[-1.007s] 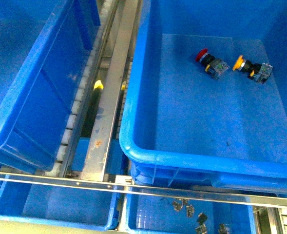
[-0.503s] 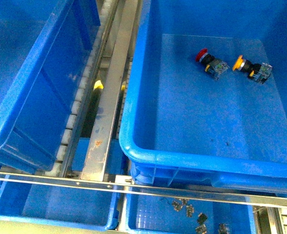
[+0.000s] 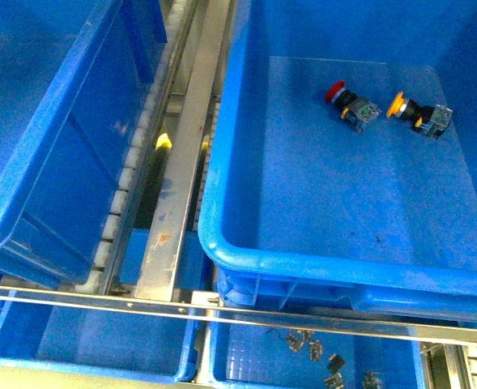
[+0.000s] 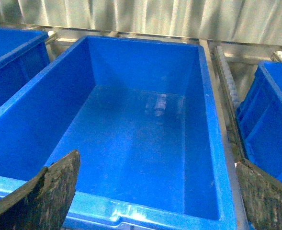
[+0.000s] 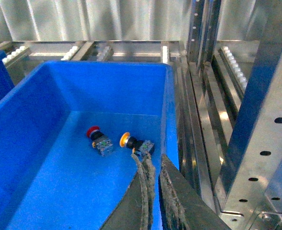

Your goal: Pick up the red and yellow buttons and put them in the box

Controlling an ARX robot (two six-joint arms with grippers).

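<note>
My front camera shows neither arm, only the small parts tray (image 3: 303,356) nearest me under the steel rail (image 3: 222,312), then the box (image 3: 303,263) beyond it. My right wrist camera shows the right gripper (image 5: 152,191) with its worn fingers pressed together and empty, hanging over the box's right rim. The red button (image 3: 336,92) and yellow button (image 3: 397,104) lie on their sides, apart, near the far wall, with open floor around them. My left wrist camera shows the left gripper (image 4: 150,191) spread wide, holding nothing, above a second crate (image 4: 131,143).
</note>
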